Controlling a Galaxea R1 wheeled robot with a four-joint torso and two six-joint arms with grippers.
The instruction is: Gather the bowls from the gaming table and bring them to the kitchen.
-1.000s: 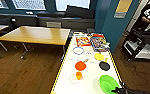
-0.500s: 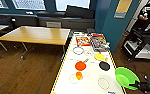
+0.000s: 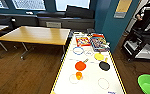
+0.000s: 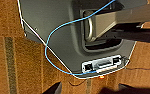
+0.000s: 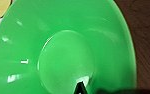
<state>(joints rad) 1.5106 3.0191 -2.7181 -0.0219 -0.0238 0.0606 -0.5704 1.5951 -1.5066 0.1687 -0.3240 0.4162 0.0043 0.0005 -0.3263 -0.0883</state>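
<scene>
A green bowl (image 3: pixel 149 83) hangs just off the gaming tabletop (image 3: pixel 91 82), gripper state untellable, while orange (image 3: pixel 80 65), yellow (image 3: pixel 99 56) and black bowls (image 3: pixel 104 65) await collection.

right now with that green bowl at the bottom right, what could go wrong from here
1. The green bowl sits off the gaming table's right edge, over wooden floor; if it is held and the grip is weak, it could drop.
2. The orange bowl, a small orange cup, the black bowl and the yellow bowl lie close together, so reaching for one may knock another.
3. The dark cart stands close on the right and could get bumped.
</scene>
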